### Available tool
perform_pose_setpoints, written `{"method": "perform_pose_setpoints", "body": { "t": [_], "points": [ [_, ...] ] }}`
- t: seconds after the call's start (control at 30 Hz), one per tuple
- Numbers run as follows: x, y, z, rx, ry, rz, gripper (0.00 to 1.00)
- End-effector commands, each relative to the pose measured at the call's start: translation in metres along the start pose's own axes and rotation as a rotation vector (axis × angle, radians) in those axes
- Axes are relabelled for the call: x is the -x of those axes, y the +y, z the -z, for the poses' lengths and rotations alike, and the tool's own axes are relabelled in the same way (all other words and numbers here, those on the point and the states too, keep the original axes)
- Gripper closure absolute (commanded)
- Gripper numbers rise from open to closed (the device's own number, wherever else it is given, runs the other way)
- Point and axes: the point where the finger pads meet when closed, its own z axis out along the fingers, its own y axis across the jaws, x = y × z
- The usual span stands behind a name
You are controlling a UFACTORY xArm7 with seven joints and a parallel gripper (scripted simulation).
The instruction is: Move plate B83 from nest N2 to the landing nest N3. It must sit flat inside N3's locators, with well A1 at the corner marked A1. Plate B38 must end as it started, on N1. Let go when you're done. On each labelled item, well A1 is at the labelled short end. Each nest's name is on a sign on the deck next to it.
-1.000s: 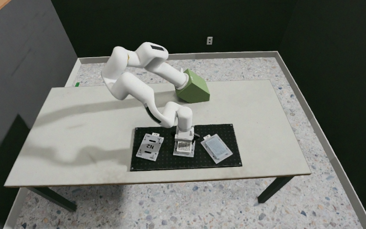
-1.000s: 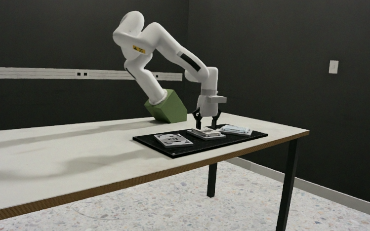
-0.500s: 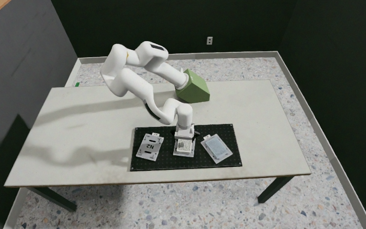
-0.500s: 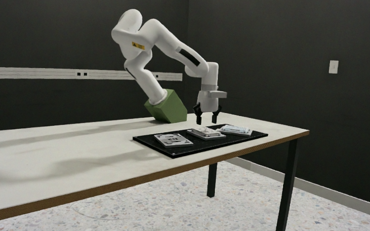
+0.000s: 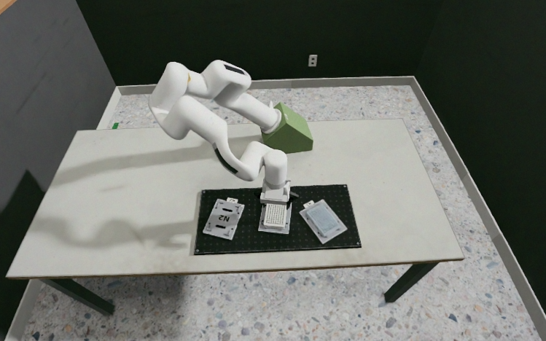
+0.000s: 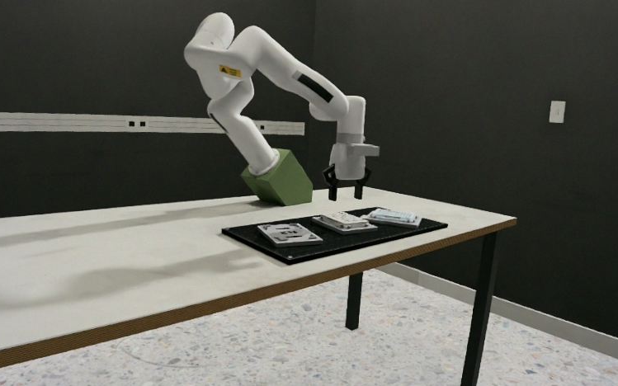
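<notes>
A white well plate (image 5: 275, 215) lies flat in the middle nest (image 5: 274, 220) on the black deck; it also shows in the side view (image 6: 344, 220). Its label is too small to read. The left nest (image 5: 224, 218), marked N2, is bare (image 6: 290, 233). A bluish plate (image 5: 322, 219) (image 6: 393, 216) sits on the right nest. My gripper (image 6: 346, 188) hangs above the middle plate's far end with its black fingers open and nothing between them. In the overhead view the wrist (image 5: 275, 192) hides the fingers.
The arm's green base block (image 5: 289, 129) stands behind the deck. Small signs stand at the far ends of the nests (image 5: 232, 199), (image 5: 308, 205). The table's front edge (image 5: 232, 267) runs close below the deck.
</notes>
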Motion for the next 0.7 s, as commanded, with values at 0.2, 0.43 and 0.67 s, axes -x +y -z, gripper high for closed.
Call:
{"method": "perform_pose_setpoints", "body": {
  "t": [0.2,0.43,0.67],
  "points": [
    [-0.001,-0.002,0.018,-0.005,0.005,0.001,0.00],
    [-0.001,-0.002,0.029,-0.005,0.005,0.000,0.00],
    [-0.001,-0.002,0.038,-0.005,0.005,0.000,0.00]
  ]
}}
